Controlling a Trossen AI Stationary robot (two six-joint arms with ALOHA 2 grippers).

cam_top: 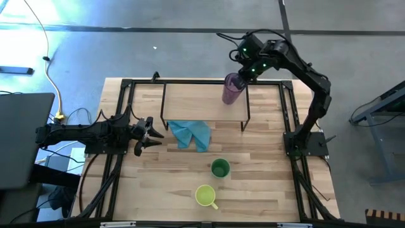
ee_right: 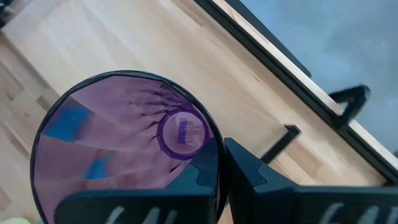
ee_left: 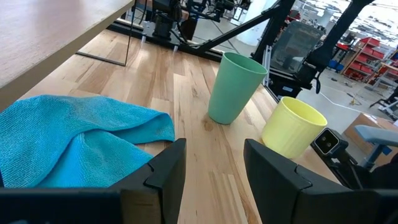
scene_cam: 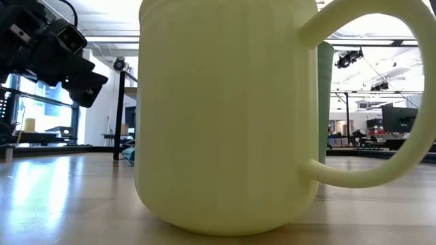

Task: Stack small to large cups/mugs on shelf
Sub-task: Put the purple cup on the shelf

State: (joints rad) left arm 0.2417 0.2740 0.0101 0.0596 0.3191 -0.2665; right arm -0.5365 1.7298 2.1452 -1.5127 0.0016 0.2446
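The purple tumbler (cam_top: 230, 89) stands upright at the far right of the shelf (cam_top: 196, 101), and my right gripper (cam_top: 243, 76) is shut on its rim from above. Whether its base rests on the board I cannot tell. The green cup (cam_top: 219, 168) stands on the table in front of the shelf. The yellow-green mug (cam_top: 205, 195) stands nearer the front edge, its handle toward the near right. My left gripper (cam_top: 152, 133) is open and empty at the table's left, pointing at the blue cloth (cam_top: 192, 133). My right gripper holds the tumbler by its rim (ee_right: 217, 140), on the side toward the table's right. One finger (ee_right: 200, 177) is inside the cup and the other (ee_right: 252, 171) outside, with the wall between them. The fingers point down from above. The tumbler stays upright, mouth up.
The blue cloth (ee_left: 74, 137) lies crumpled on the table at the shelf's near edge, just ahead of my left fingers. Past it stand the green cup (ee_left: 235, 87) and the mug (ee_left: 292, 127). The mug (scene_cam: 225, 116) fills the low view. Black rails (cam_top: 126, 114) frame the table.
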